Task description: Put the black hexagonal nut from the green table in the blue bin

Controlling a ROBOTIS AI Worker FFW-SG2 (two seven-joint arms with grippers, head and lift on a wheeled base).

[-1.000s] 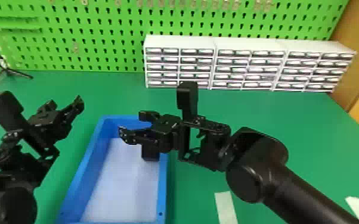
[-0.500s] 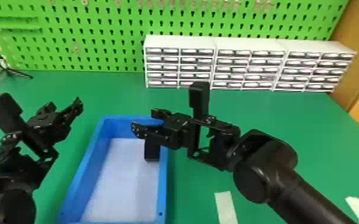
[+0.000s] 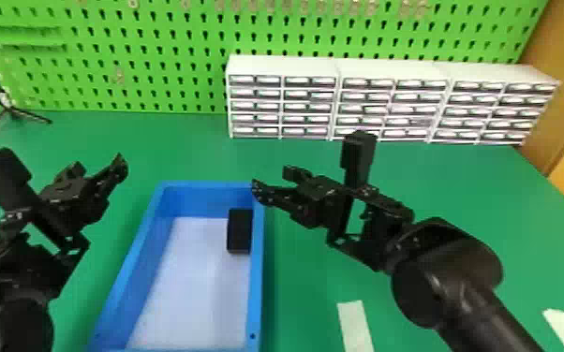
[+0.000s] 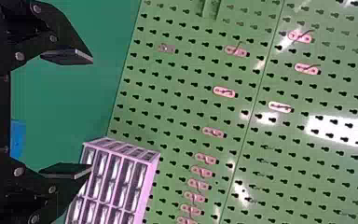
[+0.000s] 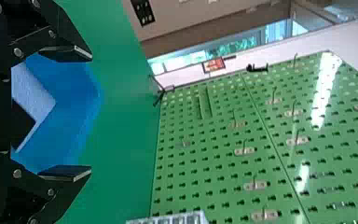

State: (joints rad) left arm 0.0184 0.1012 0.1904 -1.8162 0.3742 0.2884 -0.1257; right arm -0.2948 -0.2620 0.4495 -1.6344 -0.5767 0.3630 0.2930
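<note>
right gripper moved off rightward, jaws apart; black nut inside blue bin, by right wall

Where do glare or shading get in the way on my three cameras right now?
Left wrist view: white glare patches wash out parts of the green pegboard; right wrist view: two bright streaks on that board, lit panes beyond; head view: the black block in the blue bin shows little surface detail.
</note>
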